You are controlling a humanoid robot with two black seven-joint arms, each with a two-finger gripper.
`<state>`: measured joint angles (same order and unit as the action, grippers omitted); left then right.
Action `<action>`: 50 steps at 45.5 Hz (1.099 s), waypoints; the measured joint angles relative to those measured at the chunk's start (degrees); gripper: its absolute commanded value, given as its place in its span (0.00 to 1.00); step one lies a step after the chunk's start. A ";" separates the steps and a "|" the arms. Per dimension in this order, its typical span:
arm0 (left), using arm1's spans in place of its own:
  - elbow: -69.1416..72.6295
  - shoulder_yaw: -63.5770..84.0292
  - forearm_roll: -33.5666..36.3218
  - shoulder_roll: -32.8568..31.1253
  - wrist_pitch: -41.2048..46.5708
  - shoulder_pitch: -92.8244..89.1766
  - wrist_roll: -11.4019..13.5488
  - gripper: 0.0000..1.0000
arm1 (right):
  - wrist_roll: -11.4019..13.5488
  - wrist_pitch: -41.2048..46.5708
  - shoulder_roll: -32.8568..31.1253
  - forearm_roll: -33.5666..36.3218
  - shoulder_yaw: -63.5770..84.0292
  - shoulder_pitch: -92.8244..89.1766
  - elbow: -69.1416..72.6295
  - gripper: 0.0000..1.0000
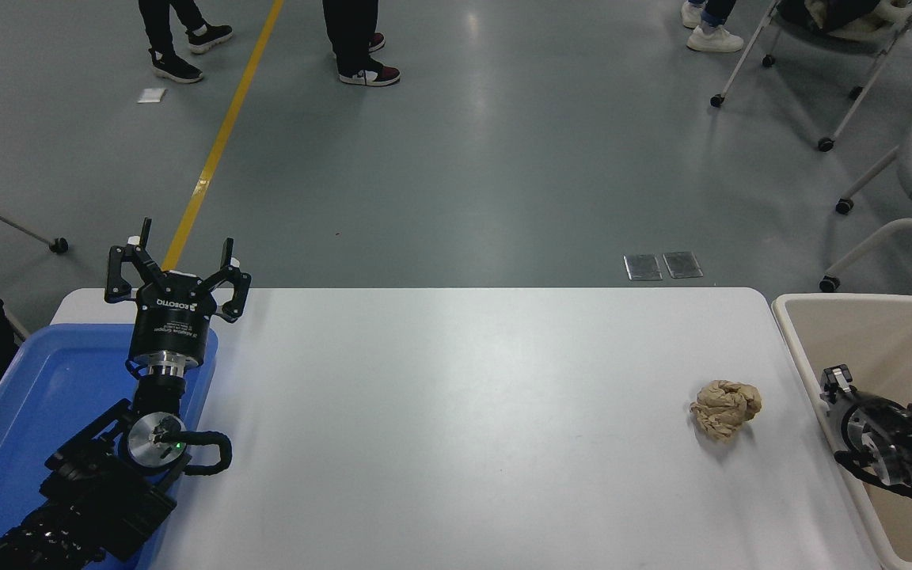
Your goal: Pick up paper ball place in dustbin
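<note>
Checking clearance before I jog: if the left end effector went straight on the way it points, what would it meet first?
Nothing, apparently: the left end effector points past the table's far edge toward open floor, though depth is unclear.

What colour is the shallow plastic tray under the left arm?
Blue; the shallow plastic tray shows best in the head view.

A grey, smooth floor (503, 158) fills the far part of the scene, glossy enough to carry soft pale reflections of overhead light. A yellow line (218, 142) runs across it at the left, slanting from the far edge toward the near side. Two small metal floor plates (663, 266) sit side by side just beyond the white table (464, 443). At the right stand wheeled chairs (899, 198) with white frames. Legs and shoes of people (361, 47) show along the far edge.
</note>
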<state>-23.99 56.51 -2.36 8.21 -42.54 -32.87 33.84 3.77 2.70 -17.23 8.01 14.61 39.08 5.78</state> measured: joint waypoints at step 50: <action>0.00 -0.09 0.43 0.06 0.06 -0.18 -0.07 0.99 | -0.17 -0.36 -2.30 -0.38 0.15 1.24 -0.50 1.00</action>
<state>-23.99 56.42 -1.93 8.26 -42.47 -33.05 33.77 3.60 2.34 -19.53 7.64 14.76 40.31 5.28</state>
